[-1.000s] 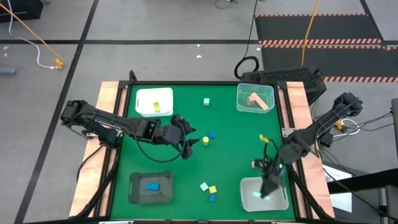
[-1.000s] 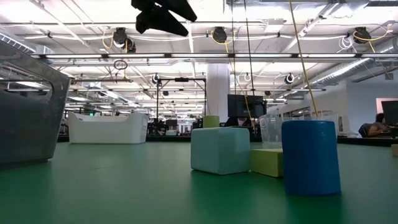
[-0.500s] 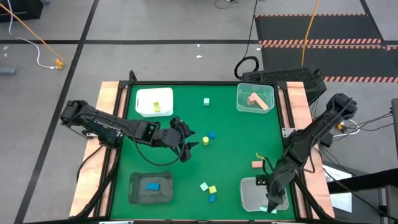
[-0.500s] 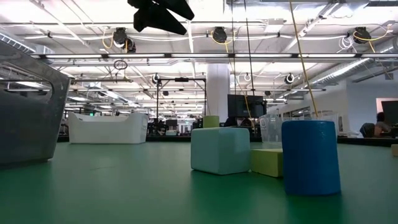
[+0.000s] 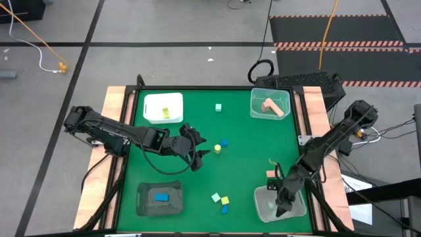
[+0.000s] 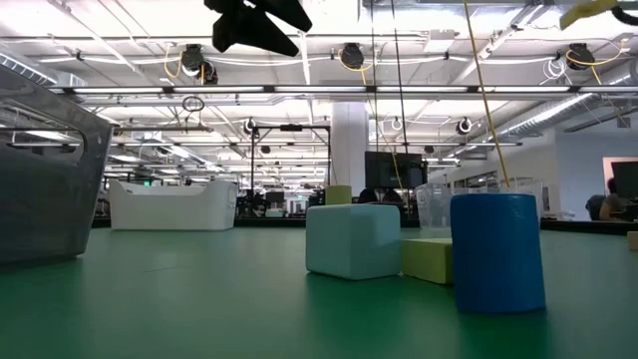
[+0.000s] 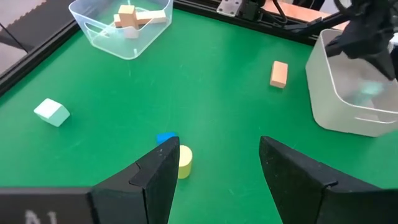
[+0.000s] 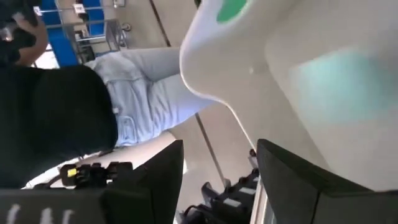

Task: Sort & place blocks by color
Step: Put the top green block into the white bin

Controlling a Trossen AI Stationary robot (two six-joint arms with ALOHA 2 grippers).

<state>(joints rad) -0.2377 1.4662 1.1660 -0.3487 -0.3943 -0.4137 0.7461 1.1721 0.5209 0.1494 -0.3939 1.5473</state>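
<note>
My left gripper (image 5: 197, 153) (image 7: 214, 171) is open and empty, above the table just left of a yellow cylinder (image 5: 216, 149) (image 7: 183, 160) and a blue block (image 5: 224, 142) (image 7: 166, 139). My right gripper (image 5: 281, 205) (image 8: 217, 180) is open and empty over the near-right clear tray (image 5: 262, 209) (image 7: 323, 93), where a mint block (image 7: 371, 89) (image 8: 336, 68) lies. A salmon block (image 5: 271, 174) (image 7: 278, 73) lies on the table just beyond that tray. Mint (image 5: 216, 197), yellow (image 5: 225, 200) and blue (image 5: 224, 209) blocks sit together near the front edge. A lone mint block (image 5: 218, 107) lies at the far side.
A white tray (image 5: 152, 108) at the far left holds a yellow block (image 5: 166, 112). A clear tray (image 5: 255, 105) at the far right holds salmon blocks (image 5: 271, 106). A dark tray (image 5: 146, 201) at the near left holds a blue block (image 5: 161, 196). A person shows in the right wrist view (image 8: 62, 118).
My right gripper has moved over the near-right tray, first toward the table's near edge, then back a little toward the far edge. The salmon block beyond the tray now shows in full.
</note>
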